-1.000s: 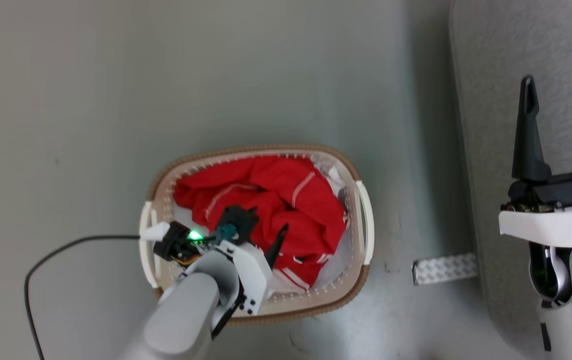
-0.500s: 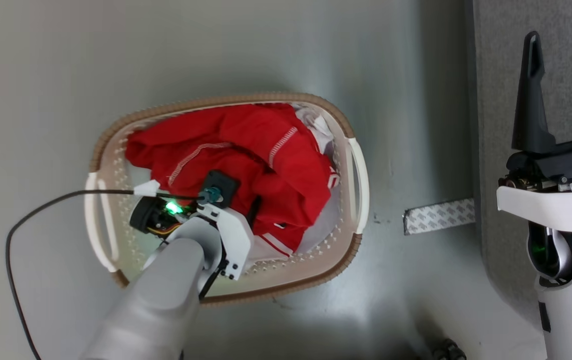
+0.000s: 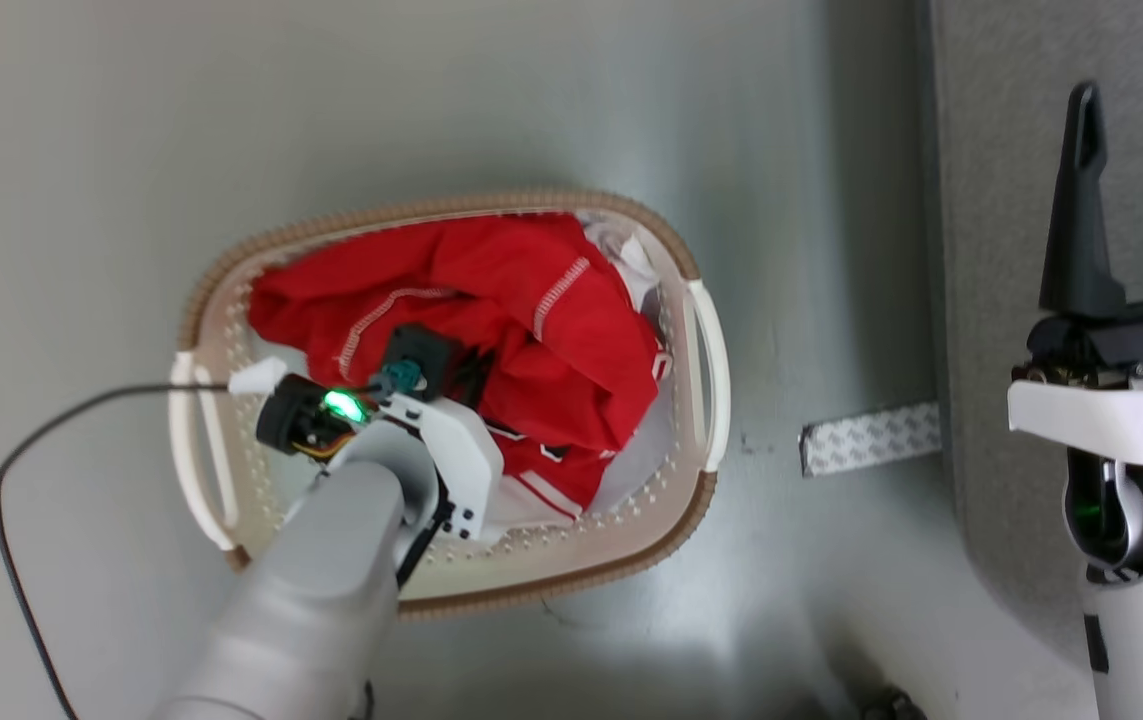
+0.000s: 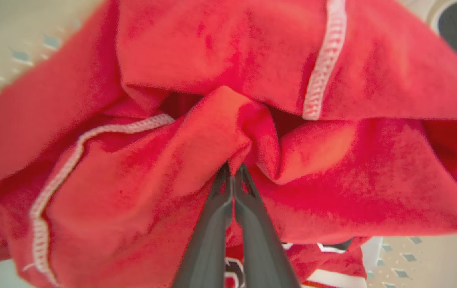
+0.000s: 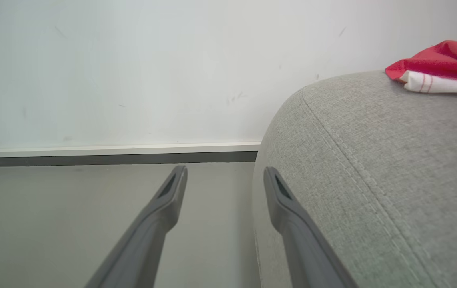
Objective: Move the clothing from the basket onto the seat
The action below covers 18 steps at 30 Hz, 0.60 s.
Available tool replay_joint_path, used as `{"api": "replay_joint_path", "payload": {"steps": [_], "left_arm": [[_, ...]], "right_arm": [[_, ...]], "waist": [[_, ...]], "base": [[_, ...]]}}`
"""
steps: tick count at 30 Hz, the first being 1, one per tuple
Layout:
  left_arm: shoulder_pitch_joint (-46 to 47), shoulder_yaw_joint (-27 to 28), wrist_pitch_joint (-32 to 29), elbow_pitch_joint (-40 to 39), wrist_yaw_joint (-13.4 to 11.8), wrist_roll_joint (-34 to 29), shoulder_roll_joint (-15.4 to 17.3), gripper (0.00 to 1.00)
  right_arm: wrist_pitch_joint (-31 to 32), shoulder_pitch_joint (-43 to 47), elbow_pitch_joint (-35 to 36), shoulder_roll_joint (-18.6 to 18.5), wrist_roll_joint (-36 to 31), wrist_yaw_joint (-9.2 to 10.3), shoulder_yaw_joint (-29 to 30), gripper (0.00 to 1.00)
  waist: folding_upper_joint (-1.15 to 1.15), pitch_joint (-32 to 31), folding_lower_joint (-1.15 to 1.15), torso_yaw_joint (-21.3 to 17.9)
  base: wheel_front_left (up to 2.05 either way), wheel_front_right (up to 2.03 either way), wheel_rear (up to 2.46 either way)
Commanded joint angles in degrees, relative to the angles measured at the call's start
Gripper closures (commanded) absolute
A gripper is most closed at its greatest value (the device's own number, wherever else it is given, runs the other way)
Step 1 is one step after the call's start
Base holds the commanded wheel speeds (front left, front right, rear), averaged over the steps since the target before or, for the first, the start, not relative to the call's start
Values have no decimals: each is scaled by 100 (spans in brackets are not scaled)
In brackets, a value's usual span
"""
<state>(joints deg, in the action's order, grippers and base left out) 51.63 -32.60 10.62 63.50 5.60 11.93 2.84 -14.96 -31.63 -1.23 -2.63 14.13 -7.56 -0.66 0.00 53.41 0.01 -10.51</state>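
Observation:
The white basket (image 3: 431,212) with its brown rim stands on the floor, piled with red clothing (image 3: 531,300). My left gripper (image 3: 476,372) reaches down into the pile, only its fingertips in the cloth. In the left wrist view the left gripper (image 4: 233,170) is shut, with a raised fold of the red clothing (image 4: 164,168) pinched at its tips; perforated basket wall (image 4: 408,256) shows at the edge. My right gripper (image 3: 1141,110) stands open over the edge of the grey seat (image 3: 1001,150). Its right gripper (image 5: 225,174) holds nothing, beside the seat (image 5: 372,160), where a red and white garment (image 5: 440,64) lies.
A black cable (image 3: 31,450) runs across the grey floor to the left arm. A strip of patterned tape (image 3: 866,438) lies on the floor between basket and seat. A white wall with a dark baseboard (image 5: 112,159) stands beyond the seat.
The head camera has shifted, so the basket sits elsewhere in view. My left gripper has come down to the red pile and closed on a fold. The right gripper stays open.

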Motion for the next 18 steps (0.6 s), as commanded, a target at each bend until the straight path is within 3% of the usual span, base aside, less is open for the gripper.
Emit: {"api": "replay_joint_path", "payload": {"steps": [1, 6, 18], "left_arm": [[-103, -41, 65, -57, 26, 120, 16, 100], [-383, -213, 248, -397, 60, 561, 15, 100], [-1393, -530, 439, -1279, -259, 1299, 14, 100]], "right_arm": [[-16, 97, -46, -29, 25, 15, 32, 0], [-16, 329, -217, -27, 11, 15, 154, 0], [-16, 1336, -655, -28, -145, 15, 349, 0]], "waist": [[0, -265, -1, 68], [0, -930, -1, 202], [0, -2882, -1, 596]], "base": [[0, 0, 0], [0, 0, 0], [0, 0, 0]]}}
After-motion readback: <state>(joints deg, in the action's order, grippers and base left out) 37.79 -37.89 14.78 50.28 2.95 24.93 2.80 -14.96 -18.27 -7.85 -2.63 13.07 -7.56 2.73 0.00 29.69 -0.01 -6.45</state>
